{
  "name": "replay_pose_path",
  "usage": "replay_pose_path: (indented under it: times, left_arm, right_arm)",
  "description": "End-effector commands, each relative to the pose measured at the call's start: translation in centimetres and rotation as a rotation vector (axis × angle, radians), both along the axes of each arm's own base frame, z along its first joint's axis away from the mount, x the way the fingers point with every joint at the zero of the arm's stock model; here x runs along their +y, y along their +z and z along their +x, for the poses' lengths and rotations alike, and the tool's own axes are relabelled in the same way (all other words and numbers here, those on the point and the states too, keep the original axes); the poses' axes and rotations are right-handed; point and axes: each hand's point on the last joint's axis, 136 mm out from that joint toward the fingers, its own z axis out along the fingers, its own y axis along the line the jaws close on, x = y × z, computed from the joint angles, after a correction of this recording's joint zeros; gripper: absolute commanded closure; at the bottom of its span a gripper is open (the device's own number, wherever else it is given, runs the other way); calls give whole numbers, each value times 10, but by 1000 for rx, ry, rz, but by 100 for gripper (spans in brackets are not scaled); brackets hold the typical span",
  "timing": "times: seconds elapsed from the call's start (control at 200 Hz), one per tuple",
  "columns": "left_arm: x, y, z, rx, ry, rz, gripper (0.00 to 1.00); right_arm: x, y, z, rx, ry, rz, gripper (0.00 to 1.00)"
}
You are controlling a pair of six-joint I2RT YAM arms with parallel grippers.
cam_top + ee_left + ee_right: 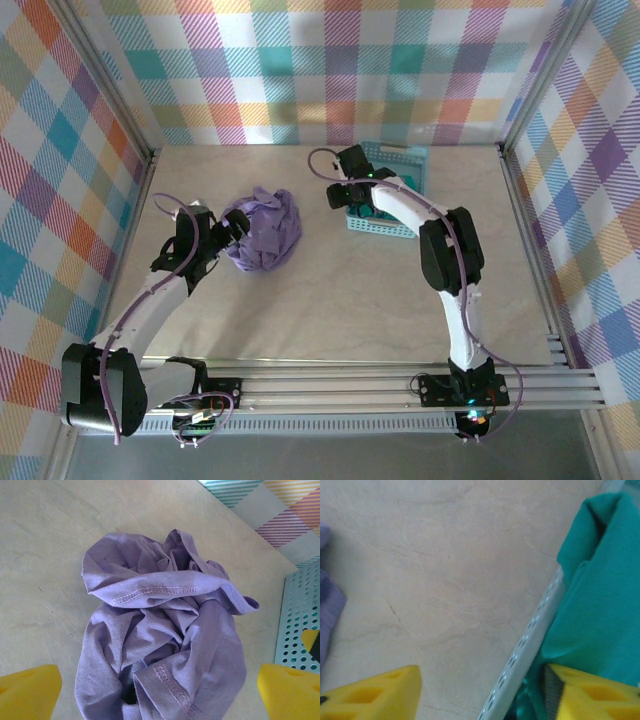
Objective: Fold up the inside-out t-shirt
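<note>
Yellow fingers (30,687) of left gripper (234,231) spread full wide, nothing held, flanking the inside-out t-shirt (265,232) (crumpled heap, left of table (330,300) centre). Right gripper (352,200) partly open, empty, straddling basket (392,228) wall toward far edge, one finger over teal garment (600,595). Risk: right closes on wall or teal cloth and drags basket; left pinches several layers, lifts a wad.
</note>
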Motion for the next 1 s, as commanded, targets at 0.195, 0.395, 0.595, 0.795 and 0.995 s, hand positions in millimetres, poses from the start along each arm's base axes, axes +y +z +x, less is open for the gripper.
replay_pose_path:
  times: [0.195, 0.395, 0.595, 0.795, 0.995]
  left_arm:
    - [-3, 10, -1, -27, -36, 49, 0]
    - [-5, 1, 2, -10, -45, 48, 0]
    - [-10, -10, 5, 19, -70, 49, 0]
    - [-13, -31, 13, 78, -81, 56, 0]
    - [-15, -37, 16, 91, -89, 61, 0]
  right_arm:
    - [-113, 3, 18, 28, -197, -40, 60]
    - [-204, 14, 32, 25, -324, -96, 64]
    - [-257, 42, 49, -6, -435, -68, 64]
    - [-237, 58, 43, -50, -390, 28, 54]
    - [-245, 33, 40, -6, -404, -18, 53]
